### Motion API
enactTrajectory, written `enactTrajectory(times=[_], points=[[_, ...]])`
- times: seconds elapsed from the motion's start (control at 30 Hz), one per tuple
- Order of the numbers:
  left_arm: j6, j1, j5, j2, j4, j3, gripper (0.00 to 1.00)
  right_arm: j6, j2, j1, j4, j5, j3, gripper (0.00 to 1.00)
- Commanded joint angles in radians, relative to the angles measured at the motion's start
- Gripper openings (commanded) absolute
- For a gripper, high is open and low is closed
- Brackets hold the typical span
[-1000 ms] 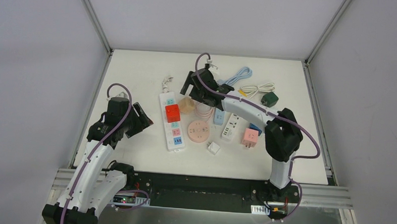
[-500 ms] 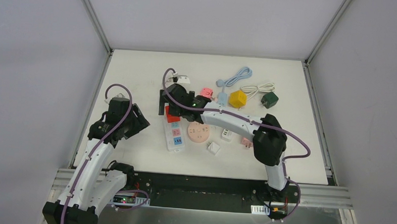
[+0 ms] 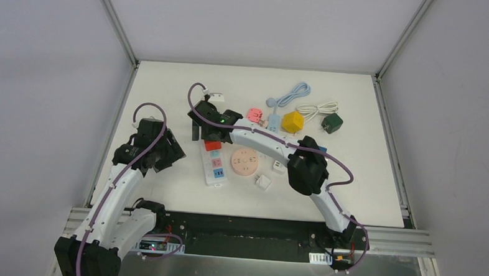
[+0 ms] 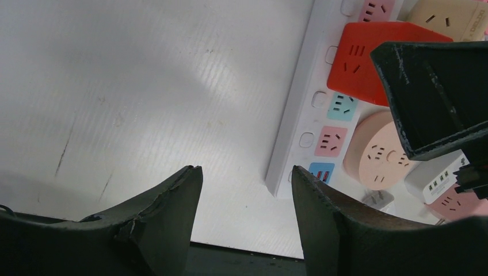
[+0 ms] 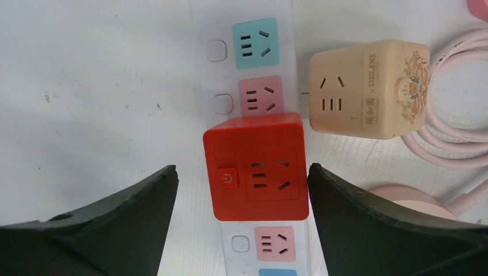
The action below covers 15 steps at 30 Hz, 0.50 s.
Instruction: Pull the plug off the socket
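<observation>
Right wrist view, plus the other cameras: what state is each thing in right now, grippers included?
red plug: seated in the power strip, not yet gripped.
power strip: flat on the table, other visible sockets empty.
right gripper: open, one finger on each side of the red plug.
left gripper: open, empty, over bare table beside the strip.
beige cube: loose beside the strip, not in a socket.

Plug (image 5: 256, 167) sits on power strip (image 5: 253, 49), adapter (image 5: 368, 89) beside.

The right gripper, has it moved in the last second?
Yes. The right gripper swung left, from right of the white power strip to over its red plug.
</observation>
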Motion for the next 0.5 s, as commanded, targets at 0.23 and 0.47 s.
enactTrajectory(times=[0.23, 0.47], points=[[-0.042, 0.023, 0.077, 0.056, 0.026, -0.031, 0.61, 0.007, 0.028, -0.001, -0.057, 0.048, 0.026, 0.7], [0.02, 0.07, 0.196, 0.203, 0.056, 0.059, 0.63, -0.029, -0.035, 0.004, 0.018, -0.001, -0.038, 0.28]])
